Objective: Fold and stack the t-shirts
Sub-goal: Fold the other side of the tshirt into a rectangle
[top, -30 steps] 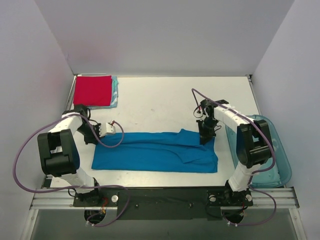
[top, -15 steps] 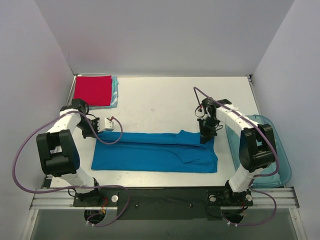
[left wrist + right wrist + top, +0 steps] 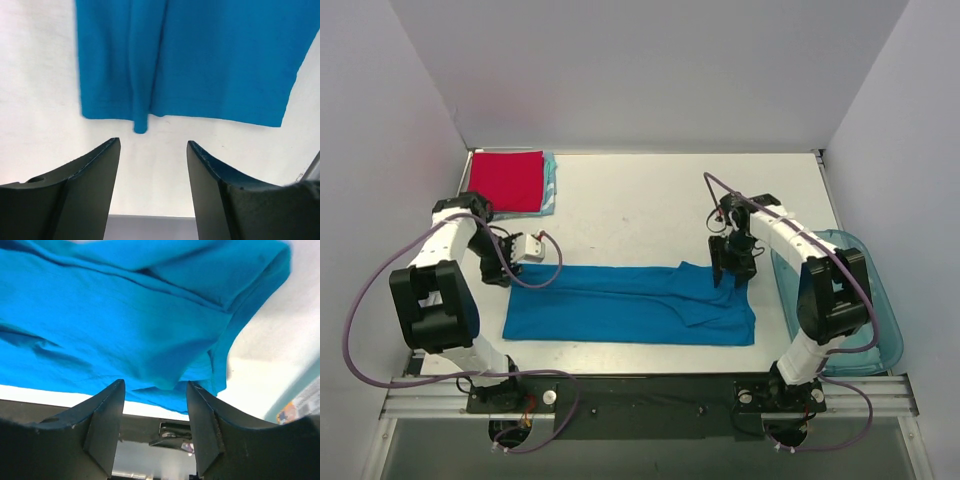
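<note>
- The worktop [image 3: 640,200] is white and carries everything I can see.
- The blue t-shirt [image 3: 620,305] lies along the near edge of the worktop, between the two arms.
  - I judge it light, limp and not slippery. It will sag and drag if lifted by one point, so I would pinch both layers at the corners of one short end. I would take hold with both arms at once.
  - It looks like bright blue plain cloth, already folded lengthwise into a long band. A sleeve flap is turned over near its right end.
  - In the left wrist view a raised crease [image 3: 141,100] runs along it and pokes out just past the hem. I expect that crease to need smoothing before the next fold.
- The translucent blue bin [image 3: 882,320] sits at the right edge, beside the right arm. I cannot tell what is in it.
- The red t-shirt [image 3: 505,180] is folded square at the far left corner.
- The light teal t-shirt [image 3: 550,185] is under the red one, showing only as a strip along its right side.
- The right gripper [image 3: 728,270] is over the band's right end. In its wrist view the right gripper [image 3: 155,390] has its jaws well apart, with cloth below them and nothing clamped.
- The left gripper [image 3: 503,270] is just off the band's left end. Close up, the left gripper [image 3: 152,150] is also parted and empty, with bare worktop between it and the hem.
</note>
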`<action>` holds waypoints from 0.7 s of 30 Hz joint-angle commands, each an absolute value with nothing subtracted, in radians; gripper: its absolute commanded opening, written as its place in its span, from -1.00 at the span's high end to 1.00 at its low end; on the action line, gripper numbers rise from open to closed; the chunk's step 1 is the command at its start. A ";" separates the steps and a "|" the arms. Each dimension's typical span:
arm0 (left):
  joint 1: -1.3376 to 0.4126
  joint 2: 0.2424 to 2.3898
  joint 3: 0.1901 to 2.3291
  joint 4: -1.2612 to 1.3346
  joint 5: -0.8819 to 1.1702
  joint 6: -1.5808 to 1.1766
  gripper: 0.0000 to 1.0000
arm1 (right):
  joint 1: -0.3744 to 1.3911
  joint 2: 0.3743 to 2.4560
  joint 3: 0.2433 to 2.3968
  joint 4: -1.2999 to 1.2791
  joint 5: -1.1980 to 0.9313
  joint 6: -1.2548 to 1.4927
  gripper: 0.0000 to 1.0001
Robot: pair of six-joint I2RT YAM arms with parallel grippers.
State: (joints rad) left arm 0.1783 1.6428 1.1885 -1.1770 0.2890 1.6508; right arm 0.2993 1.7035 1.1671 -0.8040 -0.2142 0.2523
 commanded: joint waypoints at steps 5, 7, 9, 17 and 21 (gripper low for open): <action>0.143 1.626 1.269 -1.050 0.586 1.334 0.53 | 0.521 1.715 1.431 -0.712 -0.239 0.219 0.72; 0.138 1.623 1.209 -0.898 0.586 1.205 0.78 | 0.561 1.799 1.476 -0.666 -0.336 0.218 1.00; 0.129 1.618 1.149 -0.786 0.552 1.148 0.85 | 0.597 1.870 1.519 -0.615 -0.399 0.209 1.00; 0.112 1.677 1.058 -0.669 0.457 1.114 0.90 | 0.640 2.066 1.582 -0.589 -0.452 0.177 1.00; 0.117 1.669 1.058 -0.744 0.471 1.170 0.90 | 0.650 2.077 1.537 -0.592 -0.477 0.166 1.00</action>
